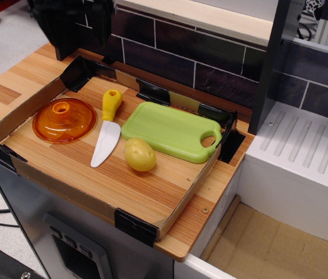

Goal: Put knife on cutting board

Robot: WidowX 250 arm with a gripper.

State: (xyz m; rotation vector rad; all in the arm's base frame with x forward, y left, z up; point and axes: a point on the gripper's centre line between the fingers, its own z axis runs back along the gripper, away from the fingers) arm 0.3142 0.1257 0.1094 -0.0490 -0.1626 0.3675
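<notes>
The knife (107, 129) lies flat on the wooden tray floor, with its yellow handle toward the back wall and its white blade toward the front. The light-green cutting board (166, 129) lies just right of it, with its handle hole at the right end. The knife is beside the board, not on it. My gripper (74, 23) is a dark, blurred shape at the top left, high above the tray's back-left corner and well away from the knife. It holds nothing that I can see. Its upper body is cut off by the frame edge.
An orange dome lid (64, 120) sits left of the knife. A round yellow potato toy (140, 154) sits at the board's front edge. Low cardboard walls (65, 183) ring the tray. A dark tiled wall stands behind it, and a white sink unit (303, 157) is at the right.
</notes>
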